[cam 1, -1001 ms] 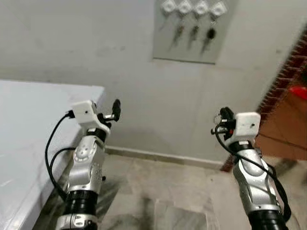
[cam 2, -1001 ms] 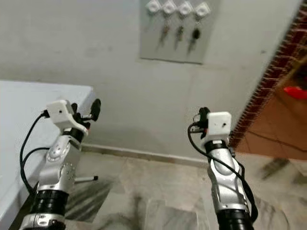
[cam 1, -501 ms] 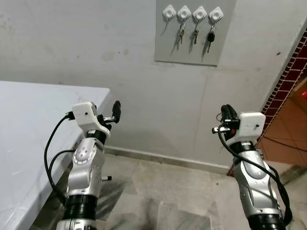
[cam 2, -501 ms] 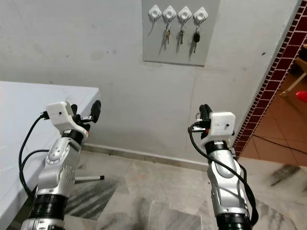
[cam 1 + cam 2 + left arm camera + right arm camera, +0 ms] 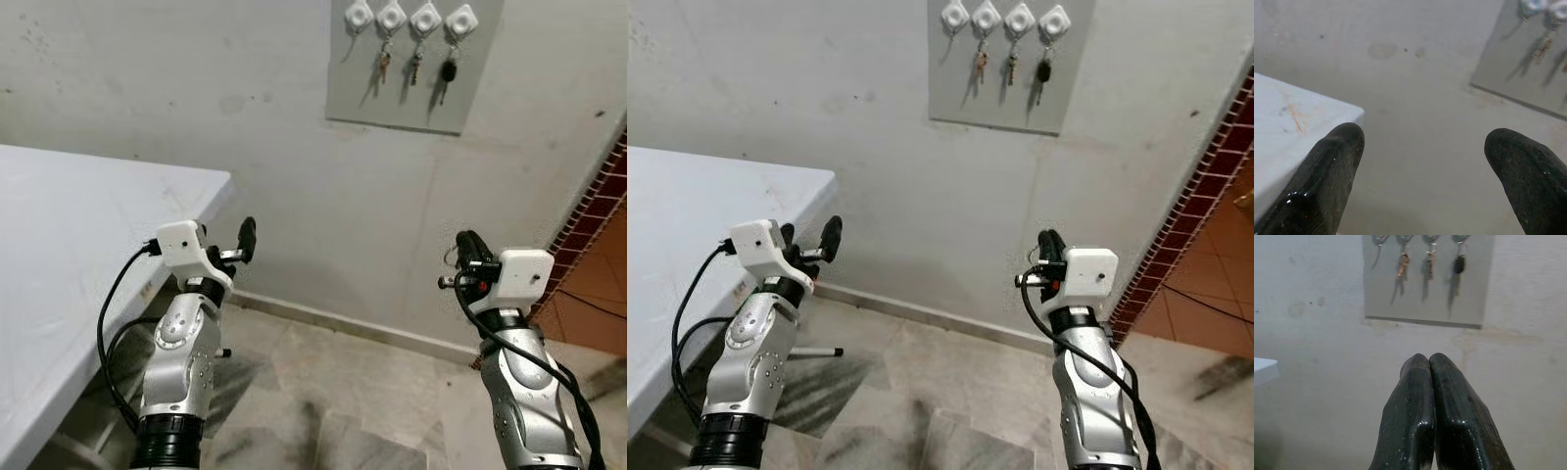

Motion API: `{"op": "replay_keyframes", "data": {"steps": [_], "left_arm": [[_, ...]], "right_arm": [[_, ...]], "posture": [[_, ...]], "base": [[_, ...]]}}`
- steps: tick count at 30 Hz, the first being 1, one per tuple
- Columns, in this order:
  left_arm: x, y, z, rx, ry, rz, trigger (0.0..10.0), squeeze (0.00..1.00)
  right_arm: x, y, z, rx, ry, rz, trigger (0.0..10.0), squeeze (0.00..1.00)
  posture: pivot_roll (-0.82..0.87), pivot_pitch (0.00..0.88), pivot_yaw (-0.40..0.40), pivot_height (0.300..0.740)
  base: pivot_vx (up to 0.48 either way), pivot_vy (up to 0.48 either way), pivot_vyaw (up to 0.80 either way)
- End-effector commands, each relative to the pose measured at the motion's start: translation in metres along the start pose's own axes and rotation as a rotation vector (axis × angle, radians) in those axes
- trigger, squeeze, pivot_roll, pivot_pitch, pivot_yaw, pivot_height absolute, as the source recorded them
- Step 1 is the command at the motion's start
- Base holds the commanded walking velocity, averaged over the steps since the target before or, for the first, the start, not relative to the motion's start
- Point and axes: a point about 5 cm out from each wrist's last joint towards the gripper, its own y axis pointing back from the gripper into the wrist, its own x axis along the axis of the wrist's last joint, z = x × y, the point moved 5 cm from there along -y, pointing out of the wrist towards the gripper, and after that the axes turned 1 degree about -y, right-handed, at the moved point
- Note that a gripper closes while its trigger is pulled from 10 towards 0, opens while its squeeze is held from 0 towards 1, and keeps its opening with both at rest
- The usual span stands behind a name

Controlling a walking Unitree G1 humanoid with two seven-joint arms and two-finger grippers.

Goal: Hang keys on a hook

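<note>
A grey panel (image 5: 411, 88) high on the wall carries a row of white hooks (image 5: 392, 17). Three keys hang there: a copper key (image 5: 1403, 265), a silver key (image 5: 1430, 263) and a black key (image 5: 1459, 265). The leftmost hook (image 5: 360, 14) has no key on it. My right gripper (image 5: 1429, 358) is raised well below the panel, with its fingers shut tight together and nothing visible between them. A thin loop (image 5: 451, 257) shows beside it; I cannot tell what it is. My left gripper (image 5: 1422, 181) is raised near the table corner, open with nothing in it.
A white table (image 5: 59, 225) fills the left side, its corner close to my left arm, with a metal table foot (image 5: 818, 351) below. A red brick wall edge (image 5: 600, 201) borders the right. Marble floor tiles (image 5: 372, 392) lie between me and the wall.
The whole picture has shifted as the camera moved: the panel now sits higher and further right, and more of the table shows. Both arms hold the same pose.
</note>
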Motion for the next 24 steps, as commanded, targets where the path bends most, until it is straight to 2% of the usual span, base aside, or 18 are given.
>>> {"op": "replay_keyframes", "data": {"steps": [1, 12, 16, 21, 24], "left_arm": [[0.004, -0.001, -0.001, 0.016, -0.007, 0.011, 10.0, 0.0], [0.017, 0.009, 0.007, -0.054, -0.083, 0.07, 10.0, 0.0], [0.019, 0.013, 0.014, -0.1, -0.074, 0.073, 10.0, 0.0], [0.016, 0.013, 0.013, -0.099, -0.067, 0.063, 10.0, 0.0], [0.005, 0.013, 0.011, -0.087, -0.059, 0.032, 10.0, 0.0]], "right_arm": [[0.005, -0.001, -0.003, 0.014, -0.006, 0.013, 10.0, 0.0], [0.018, 0.005, -0.003, 0.016, -0.03, 0.053, 10.0, 0.0], [0.022, 0.005, -0.001, 0.022, -0.032, 0.063, 10.0, 0.0], [0.021, 0.003, 0.0, 0.019, -0.028, 0.057, 10.0, 0.0], [0.013, 0.003, 0.0, 0.012, -0.025, 0.038, 10.0, 0.0]], "posture": [[-0.03, 0.0, -0.013, 0.74], [-0.02, 0.0, -0.015, 0.74], [-0.02, 0.0, -0.015, 0.74], [-0.02, 0.0, -0.015, 0.74], [-0.02, 0.0, -0.014, 0.74]], "base": [[0.0, 0.0, 0.0], [0.0, 0.0, 0.0], [0.0, 0.0, 0.0], [0.0, 0.0, 0.0], [0.0, 0.0, 0.0]]}}
